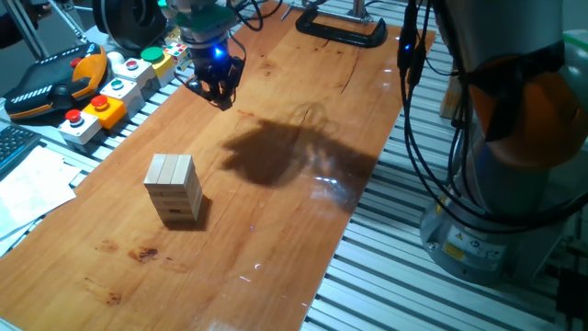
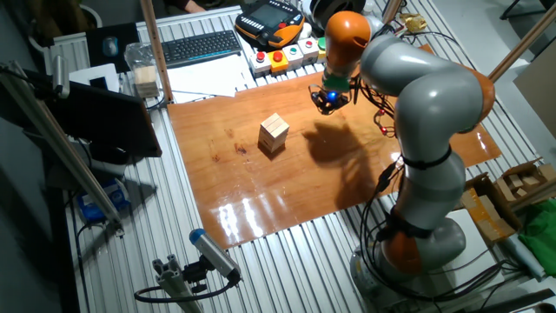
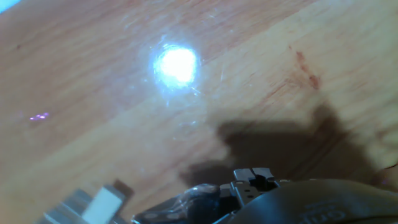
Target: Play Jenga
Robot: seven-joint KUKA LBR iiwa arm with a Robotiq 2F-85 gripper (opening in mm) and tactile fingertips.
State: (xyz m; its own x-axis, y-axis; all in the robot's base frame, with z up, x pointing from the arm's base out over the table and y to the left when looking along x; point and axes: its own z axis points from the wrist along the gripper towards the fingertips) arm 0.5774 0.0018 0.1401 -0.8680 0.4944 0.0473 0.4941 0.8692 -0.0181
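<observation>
My black two-finger gripper (image 1: pixel 215 85) hangs above the brown wooden tabletop (image 1: pixel 276 230), holding nothing; the fingers are together. The small tower of pale wooden blocks (image 1: pixel 174 189) stands upright, well apart from me, toward the table's middle. Judging it light, rigid and loosely stacked, so it topples easily: take one block by its short ends, not the stack. Arm reaches over the table, wrist pointing down.
</observation>
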